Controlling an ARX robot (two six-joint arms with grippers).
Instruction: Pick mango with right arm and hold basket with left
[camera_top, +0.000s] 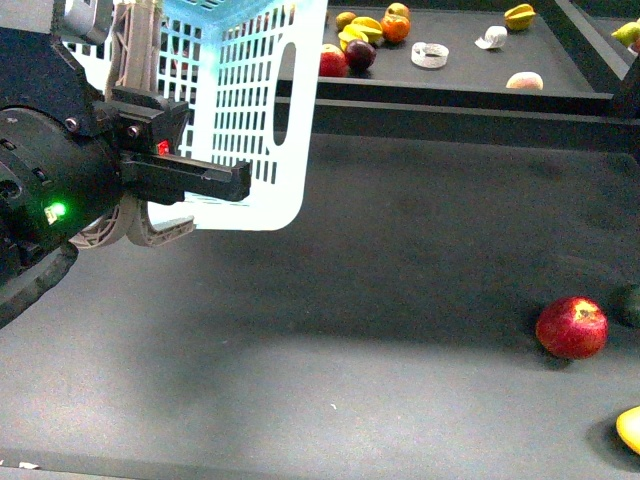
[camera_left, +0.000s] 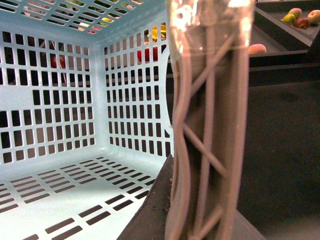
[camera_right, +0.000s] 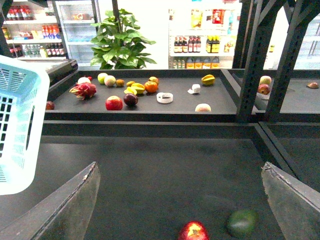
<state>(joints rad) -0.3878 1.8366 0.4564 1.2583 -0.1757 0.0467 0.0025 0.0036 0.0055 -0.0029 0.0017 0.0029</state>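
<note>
The red apple (camera_top: 572, 327) sits on the dark table (camera_top: 350, 300), and everything else is easiest to place from it. The mango (camera_top: 630, 428) lies a little to the apple's right and closer to the robot. It is apart from the apple and cut off by the edge of the front view, so only a yellow sliver shows. A dark green fruit (camera_right: 243, 222) rests just beside the apple on that same right side. Well away to the apple's left, the pale blue basket (camera_top: 250, 120) hangs tilted above the table. The left arm (camera_top: 50, 190), bulky and black with a green light glowing, reaches up to it. The left gripper (camera_top: 138, 48) is clamped on the basket's wall: in the wrist view one grey lattice finger (camera_left: 210, 125) lies flat against the wall, with the slotted inside of the basket to one side. The right gripper (camera_right: 179, 165) is spread wide with nothing between its jaws, looking down at the apple and the green fruit. Beyond the apple, a raised shelf (camera_top: 470, 75) carries scattered fruit.
</note>
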